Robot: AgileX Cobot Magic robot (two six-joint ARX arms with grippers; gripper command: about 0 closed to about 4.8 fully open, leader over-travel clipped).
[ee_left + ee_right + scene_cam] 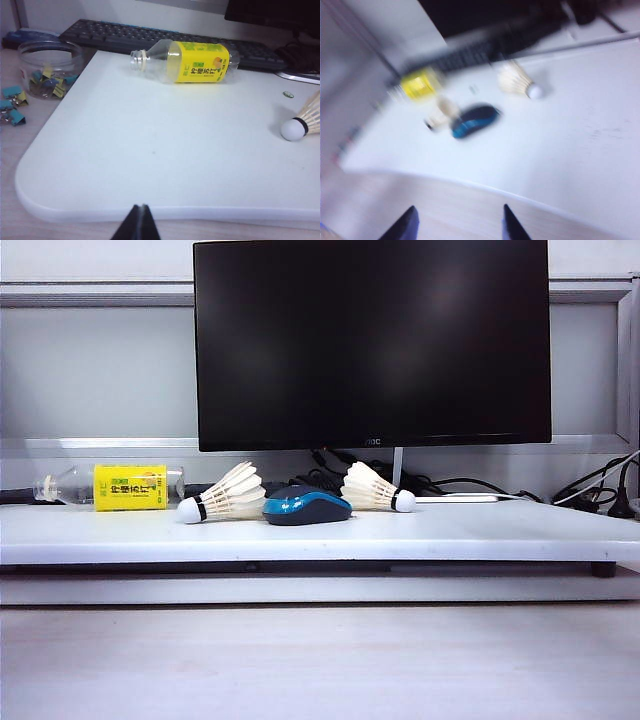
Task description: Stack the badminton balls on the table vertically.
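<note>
Nearest the exterior camera, a blue-and-black computer mouse [307, 506] lies on the white bench [480, 535] between two shuttlecocks on their sides, one [222, 496] at its 9 o'clock, the other [376, 490] at its 2 o'clock, neither yet stacked. Left hand [139, 220] hangs off the bench's front edge, fingers together and empty. Right hand [458, 222], fingers apart and empty, faces the bench from beyond its edge, presumably ready for a first pick.

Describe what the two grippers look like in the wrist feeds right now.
Little shows. The left gripper appears as two dark, black, tapering fingertips pressed into one wedge. The right gripper shows two separate dark, pointed fingertips, blurred. No cables, markings or arm links are visible, and the exterior view shows neither arm.
</note>
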